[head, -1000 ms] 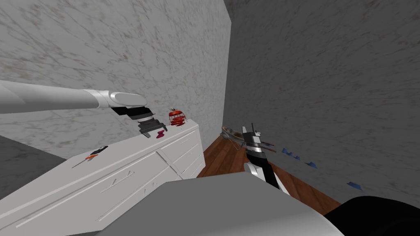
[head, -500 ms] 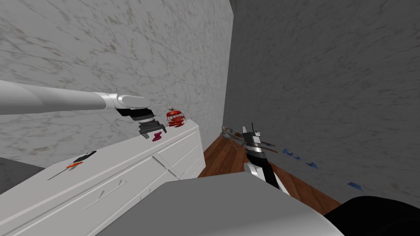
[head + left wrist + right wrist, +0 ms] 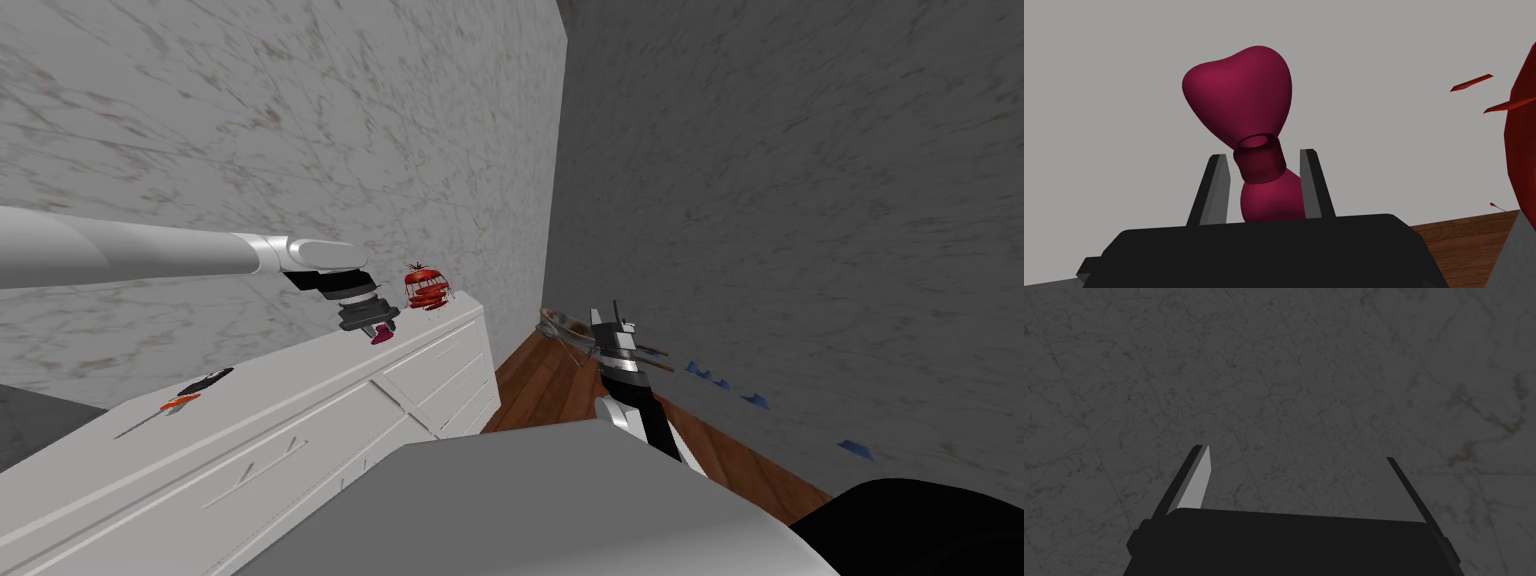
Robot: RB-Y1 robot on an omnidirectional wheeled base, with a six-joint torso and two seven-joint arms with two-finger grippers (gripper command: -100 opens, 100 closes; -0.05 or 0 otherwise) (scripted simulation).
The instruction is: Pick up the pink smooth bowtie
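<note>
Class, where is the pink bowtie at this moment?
In the head view, the bowtie lies left on the white dresser, between the left gripper's fingers, beside the red sliced tomato.

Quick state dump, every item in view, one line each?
left gripper: shut on bowtie
bowtie: on the dresser top, between the fingers
right gripper: open, empty
red fruit: sliced, on the dresser
drawers: shut
orange-handled tool: lying flat on the dresser

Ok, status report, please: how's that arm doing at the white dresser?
Left tool shut on pink bowtie, atop dresser. Right tool open, idle. Red tomato nearby, not blocking.
</note>
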